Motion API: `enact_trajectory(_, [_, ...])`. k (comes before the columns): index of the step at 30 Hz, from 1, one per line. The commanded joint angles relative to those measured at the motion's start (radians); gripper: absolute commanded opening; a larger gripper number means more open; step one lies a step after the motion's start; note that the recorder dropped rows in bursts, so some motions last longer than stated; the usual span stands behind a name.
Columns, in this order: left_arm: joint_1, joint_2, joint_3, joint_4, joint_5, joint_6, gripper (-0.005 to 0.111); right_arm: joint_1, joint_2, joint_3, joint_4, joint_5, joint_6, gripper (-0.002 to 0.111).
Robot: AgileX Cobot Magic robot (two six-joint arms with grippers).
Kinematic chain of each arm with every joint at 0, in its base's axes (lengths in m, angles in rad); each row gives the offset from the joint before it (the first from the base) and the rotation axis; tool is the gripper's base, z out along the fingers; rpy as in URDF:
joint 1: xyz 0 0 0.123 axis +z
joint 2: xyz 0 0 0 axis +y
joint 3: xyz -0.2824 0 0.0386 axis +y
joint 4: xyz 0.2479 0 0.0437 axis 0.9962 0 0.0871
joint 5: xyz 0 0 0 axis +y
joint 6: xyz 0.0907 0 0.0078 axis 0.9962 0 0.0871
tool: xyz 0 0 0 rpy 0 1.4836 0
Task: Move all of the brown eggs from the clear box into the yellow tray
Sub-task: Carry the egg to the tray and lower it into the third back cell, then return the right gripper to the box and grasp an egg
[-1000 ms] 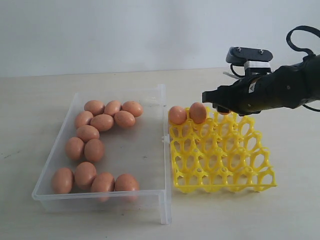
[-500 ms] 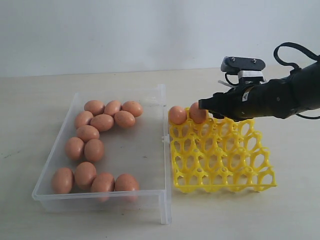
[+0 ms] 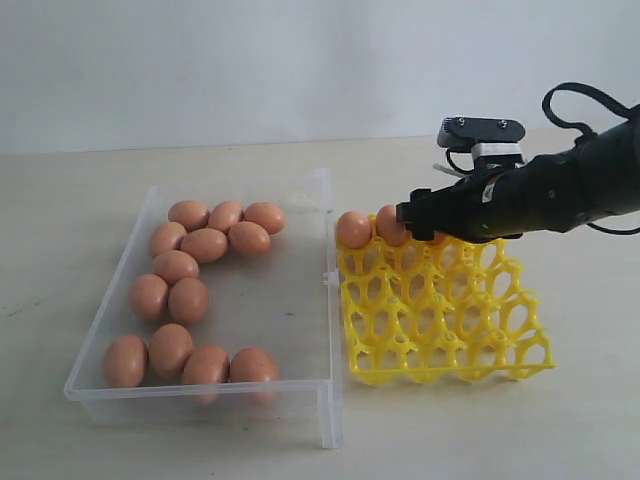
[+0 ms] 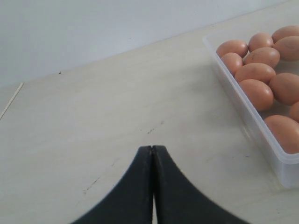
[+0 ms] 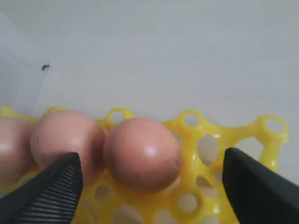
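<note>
my right gripper (image 3: 412, 213), jaws spread wide, straddles a tray egg (image 5: 140, 151) without touching it; remaining eggs (image 3: 188, 300) lie left in the box (image 3: 330, 300), nearer my left gripper (image 4: 151, 150), jaws pressed together.

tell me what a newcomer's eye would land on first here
The bright yellow tray on the right grabs the eye first, nearly empty, with only a short row of eggs on its far edge. The black right gripper hangs there with jaws wide open either side of one egg, not touching it. To the left, the clear box holds a loose crowd of brown eggs.
</note>
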Motion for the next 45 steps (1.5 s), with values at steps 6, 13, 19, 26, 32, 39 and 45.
enact_trajectory(6, [0.002, -0.006, -0.004, 0.0, -0.006, -0.005, 0.0, 0.142, -0.27, -0.17, -0.057, 0.366, -0.037, 0.042])
enact_trajectory(13, [0.002, -0.006, -0.004, 0.0, -0.006, -0.005, 0.0, 0.355, -0.104, -0.39, -0.057, 0.478, -0.06, 0.0])
enact_trajectory(19, [0.002, -0.006, -0.004, 0.0, -0.006, -0.005, 0.0, 0.437, 0.095, -0.604, 0.024, 0.637, -0.094, 0.001])
enact_trajectory(26, [0.002, -0.006, -0.004, 0.0, -0.006, -0.005, 0.0, 0.454, 0.289, -0.874, 0.139, 0.81, -0.121, 0.058])
enact_trajectory(32, [0.002, -0.006, -0.004, 0.0, -0.006, -0.005, 0.0, 0.431, 0.415, -1.065, -0.012, 0.966, -0.153, 0.061])
enact_trajectory(39, [0.002, -0.006, -0.004, 0.0, -0.006, -0.005, 0.0, 0.431, 0.549, -1.22, -0.049, 1.013, -0.184, 0.061])
enact_trajectory(45, [0.002, -0.006, -0.004, 0.0, -0.006, -0.005, 0.0, 0.428, 0.605, -1.268, -0.088, 0.996, -0.186, 0.061])
